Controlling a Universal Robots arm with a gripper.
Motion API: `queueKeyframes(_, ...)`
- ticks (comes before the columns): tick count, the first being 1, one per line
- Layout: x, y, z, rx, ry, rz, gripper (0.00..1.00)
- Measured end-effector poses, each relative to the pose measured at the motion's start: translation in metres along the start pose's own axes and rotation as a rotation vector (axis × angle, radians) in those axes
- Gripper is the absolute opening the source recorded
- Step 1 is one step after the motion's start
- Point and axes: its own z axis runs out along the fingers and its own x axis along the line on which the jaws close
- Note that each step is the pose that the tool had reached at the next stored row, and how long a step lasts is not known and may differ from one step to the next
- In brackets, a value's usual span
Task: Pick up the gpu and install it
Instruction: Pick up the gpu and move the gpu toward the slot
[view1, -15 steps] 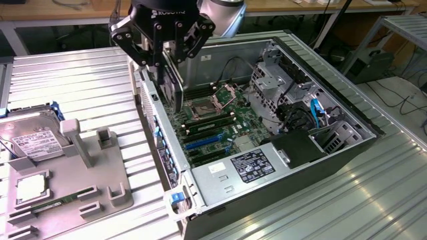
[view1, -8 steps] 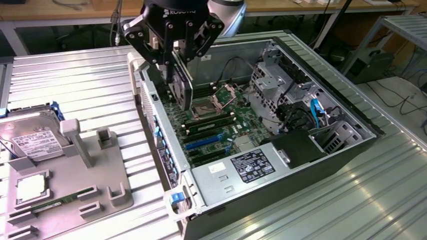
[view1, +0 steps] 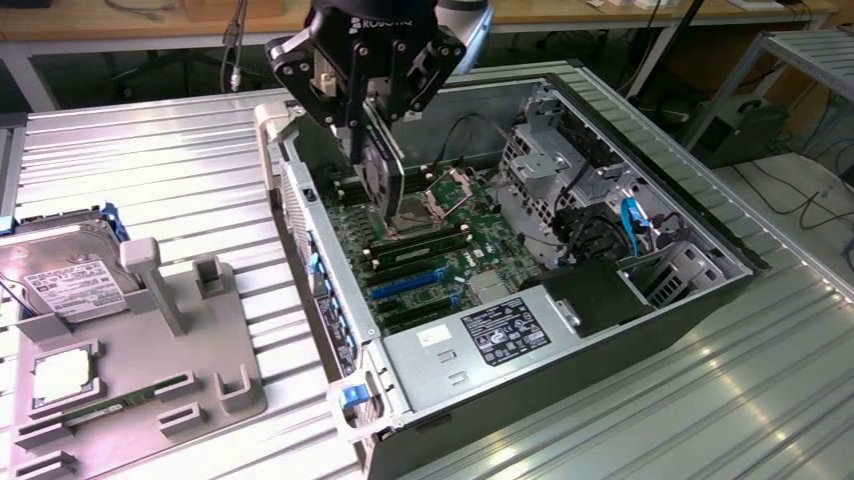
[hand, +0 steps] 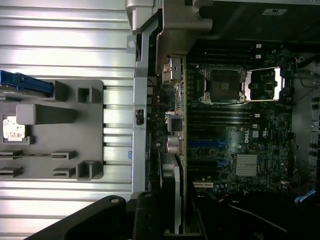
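The gpu (view1: 378, 180) is a thin dark card hanging on edge below my gripper (view1: 371, 135), which is shut on its upper edge. The card is inside the open computer case (view1: 701, 225), just above the motherboard (view1: 447, 255) near the CPU socket. In the wrist view the gpu (hand: 180, 150) runs edge-on along the case's rear wall, its silvery bracket end (hand: 170, 70) farthest from my gripper (hand: 176, 212). Blue expansion slots (view1: 407, 283) lie nearer the power supply, apart from the card.
A grey parts fixture (view1: 147, 370) stands on the slatted table at the exterior view's left, holding a silver hard drive (view1: 60, 275), a CPU chip (view1: 60, 375) and a green memory stick (view1: 100, 408). Drive cages and cables (view1: 587, 200) fill the case's far side.
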Motion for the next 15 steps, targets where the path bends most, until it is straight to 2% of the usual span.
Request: queueKeyframes(15,-0.028,-0.0007,0.0006,0.0001,0.0000,0.000,0.28)
